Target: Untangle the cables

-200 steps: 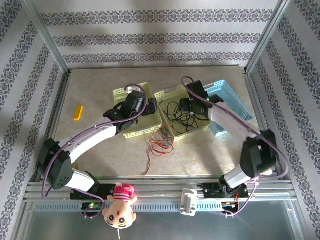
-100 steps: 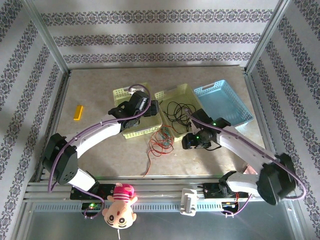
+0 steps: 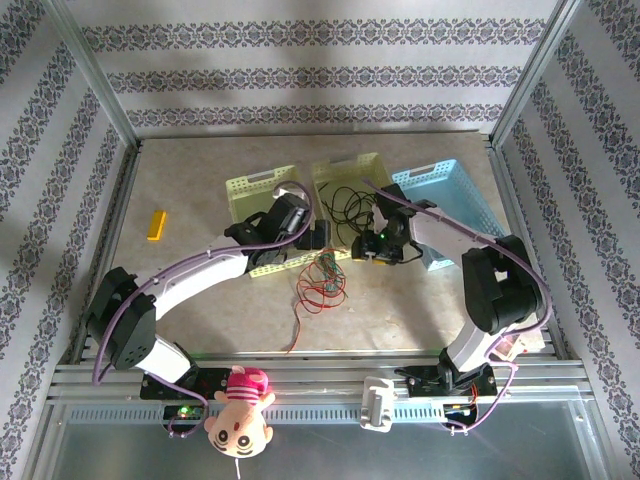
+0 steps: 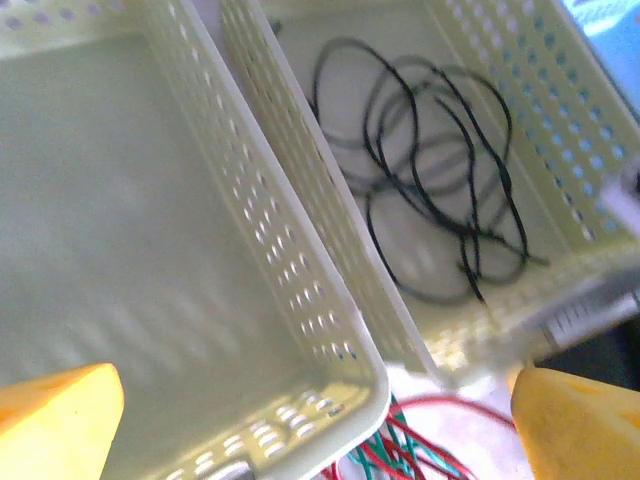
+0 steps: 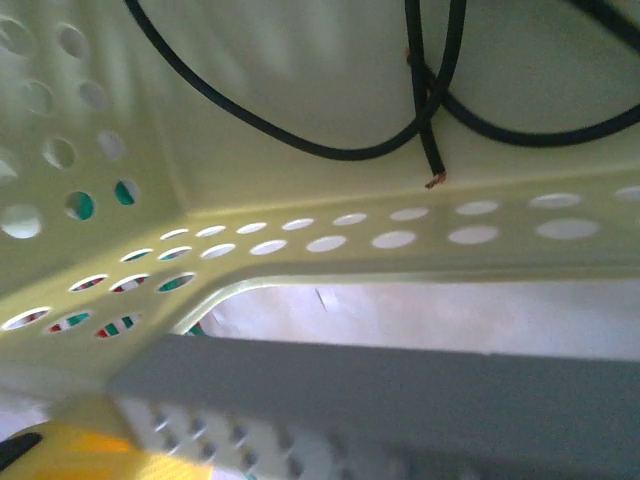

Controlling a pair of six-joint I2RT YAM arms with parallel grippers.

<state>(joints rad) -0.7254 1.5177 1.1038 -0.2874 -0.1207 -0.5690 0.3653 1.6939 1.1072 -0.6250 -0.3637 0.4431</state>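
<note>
A black cable (image 3: 345, 208) lies looped inside the middle yellow basket (image 3: 345, 165). It appears too in the left wrist view (image 4: 440, 190) and close up in the right wrist view (image 5: 330, 150). A red and green tangle of cables (image 3: 322, 283) rests on the table just in front of the baskets (image 4: 430, 455). My left gripper (image 3: 318, 238) hangs open over the near right corner of the left yellow basket (image 4: 150, 200), empty. My right gripper (image 3: 362, 250) is at the middle basket's near wall (image 5: 400, 240). One yellow fingertip (image 5: 60, 450) shows, and the jaws' gap is hidden.
A blue basket (image 3: 445, 195) stands to the right of the middle basket, against my right arm. A yellow block (image 3: 155, 224) lies at the far left. A doll (image 3: 238, 420) sits on the front rail. Bare tabletop stretches in front of the tangle.
My right gripper left the middle basket, swung toward the near side, then came back to the basket's near wall. The left gripper slid right to the basket corner. The middle basket shifted and turned.
</note>
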